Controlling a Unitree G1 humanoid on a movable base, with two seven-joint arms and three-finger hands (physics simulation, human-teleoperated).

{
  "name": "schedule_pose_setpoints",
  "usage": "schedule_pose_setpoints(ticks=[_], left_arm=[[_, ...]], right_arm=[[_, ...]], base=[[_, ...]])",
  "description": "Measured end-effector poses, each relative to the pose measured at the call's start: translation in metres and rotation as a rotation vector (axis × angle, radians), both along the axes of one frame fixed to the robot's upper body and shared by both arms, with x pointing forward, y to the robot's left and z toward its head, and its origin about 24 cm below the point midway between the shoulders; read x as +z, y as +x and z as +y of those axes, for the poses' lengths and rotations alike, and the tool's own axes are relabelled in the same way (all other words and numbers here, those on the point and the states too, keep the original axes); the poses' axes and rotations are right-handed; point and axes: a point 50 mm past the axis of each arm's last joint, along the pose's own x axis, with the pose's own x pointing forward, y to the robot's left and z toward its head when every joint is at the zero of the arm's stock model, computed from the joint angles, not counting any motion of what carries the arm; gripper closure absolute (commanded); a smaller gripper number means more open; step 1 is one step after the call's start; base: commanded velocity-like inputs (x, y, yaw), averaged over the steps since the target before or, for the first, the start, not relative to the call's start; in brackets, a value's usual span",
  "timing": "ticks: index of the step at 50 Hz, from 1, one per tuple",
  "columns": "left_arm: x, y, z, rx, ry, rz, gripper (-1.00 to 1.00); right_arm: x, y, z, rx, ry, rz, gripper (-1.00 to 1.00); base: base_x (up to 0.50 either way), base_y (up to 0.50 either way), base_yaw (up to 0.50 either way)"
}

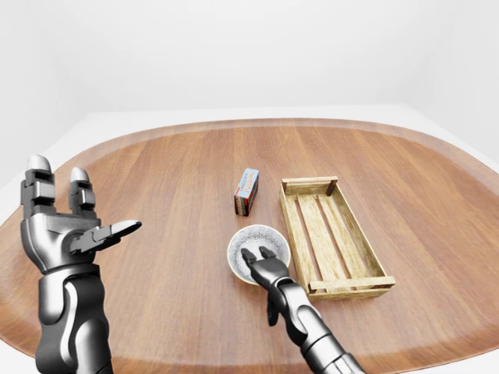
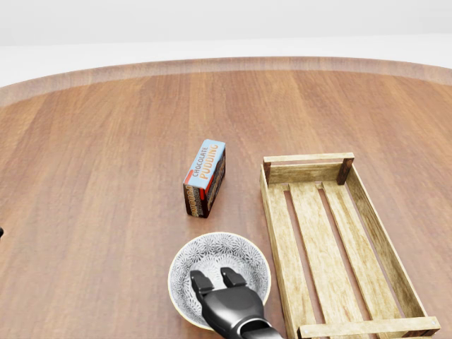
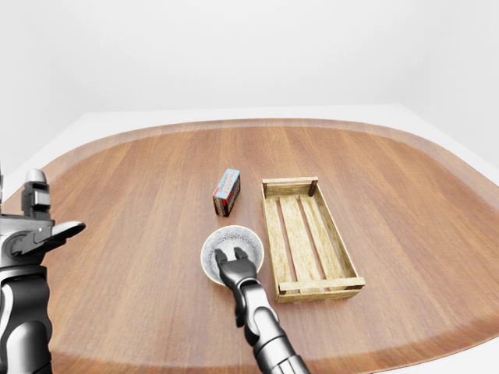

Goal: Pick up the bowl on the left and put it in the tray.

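**Q:** Where was the bowl [image 2: 220, 256]?

**A:** On the table [image 2: 99, 183], just left of the tray [image 2: 321, 226], at the bottom of the head view. A pudding box [image 2: 205, 178] stood above it, apart.

**Q:** Hand status?

**A:** The right hand [image 2: 227, 305] lay over the near rim, with two fingertips [image 2: 199, 281] inside the bowl. The thumb was hidden, so a closed pinch could not be confirmed. The left hand [image 1: 66, 226] was raised well to the left, fingers spread, holding nothing.

**Q:** Handling?

**A:** Probably ceramic: rigid, fairly heavy, smooth, breakable. Recommended hold: pinch the rim, fingers inside, thumb outside. Keep it level.
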Motion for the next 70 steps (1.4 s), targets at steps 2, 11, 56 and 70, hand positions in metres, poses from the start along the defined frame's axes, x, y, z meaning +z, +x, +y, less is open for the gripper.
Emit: schedule_pose_setpoints(ticks=[2,11,56,70], left_arm=[[0.0,0.0,0.0,0.0,0.0,0.0,-1.0],[0.0,0.0,0.0,0.001,0.0,0.002,-1.0],[0.0,0.0,0.0,0.001,0.001,0.002,-1.0],[0.0,0.001,0.001,0.003,-0.003,0.0,-1.0]], right_arm=[[-0.001,0.0,0.0,-0.002,0.004,0.002,-1.0],[-0.004,0.0,0.001,-0.01,0.012,-0.003,1.0],[0.044,-0.001,0.01,0.075,-0.007,-0.068,1.0],[0.098,0.009,0.002,0.069,-0.016,-0.159,1.0]], base=[[0.0,0.0,0.0],[0.0,0.0,0.0],[0.0,0.0,0.0],[0.0,0.0,0.0]])
